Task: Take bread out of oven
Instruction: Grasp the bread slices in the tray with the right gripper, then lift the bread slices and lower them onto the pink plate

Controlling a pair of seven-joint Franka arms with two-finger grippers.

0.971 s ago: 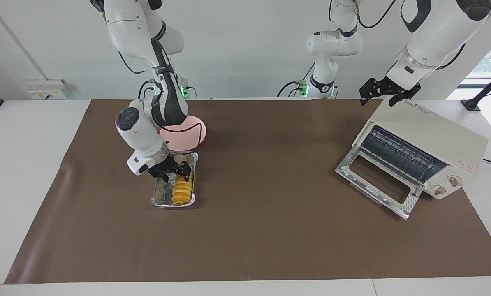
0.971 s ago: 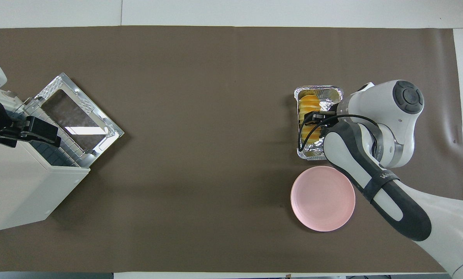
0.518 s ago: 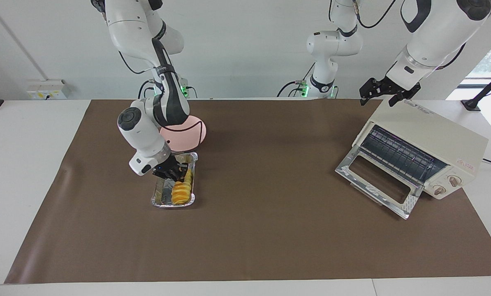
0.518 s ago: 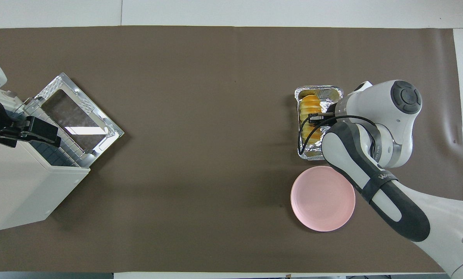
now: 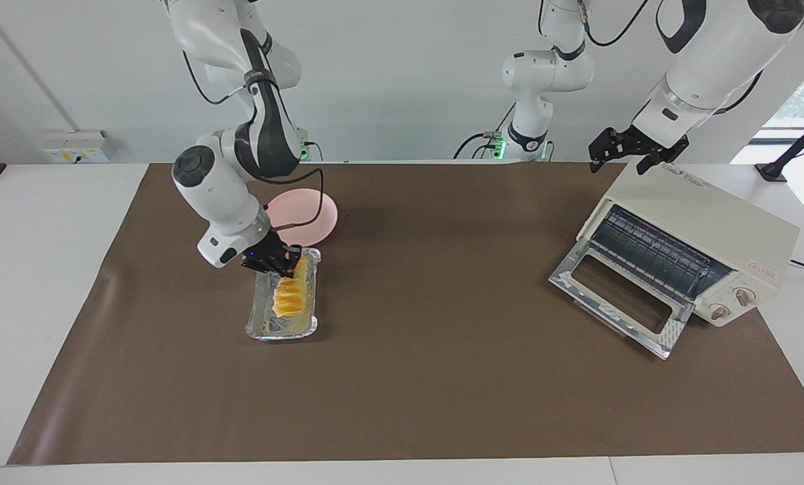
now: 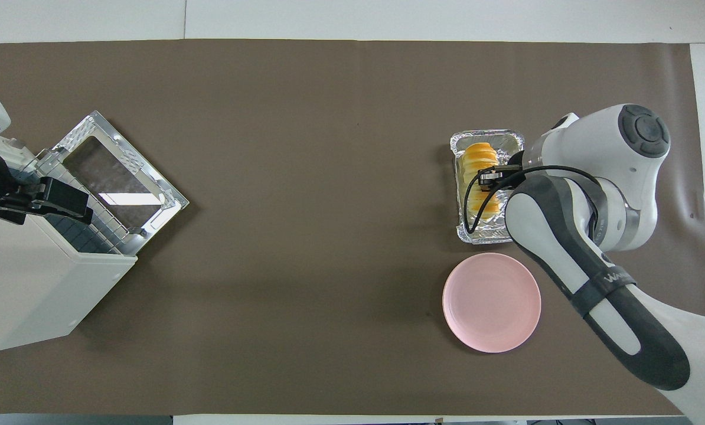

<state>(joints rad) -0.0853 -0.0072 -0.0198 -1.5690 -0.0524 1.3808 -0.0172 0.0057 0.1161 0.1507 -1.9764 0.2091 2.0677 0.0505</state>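
the right gripper [image 5: 287, 264] pinches the bread [image 5: 287, 296], all of it raised off the bottom of the foil tray [image 5: 259, 316]; the left gripper [image 5: 629, 153] waits spread above the oven [image 5: 705, 222].

You are looking at a robotics lab, white jointed robot arms [image 5: 240, 101] trailing black cables, plain white wall, flat white counter [image 5: 52, 222] under a brown paper mat [image 5: 442, 377], wall socket box [image 5: 75, 147].

The bread [image 5: 287, 296] is seen in a tray [image 5: 260, 322] left of centre in the facing view, a plate [image 5: 311, 219] above it, the oven [image 5: 698, 242] at the right.
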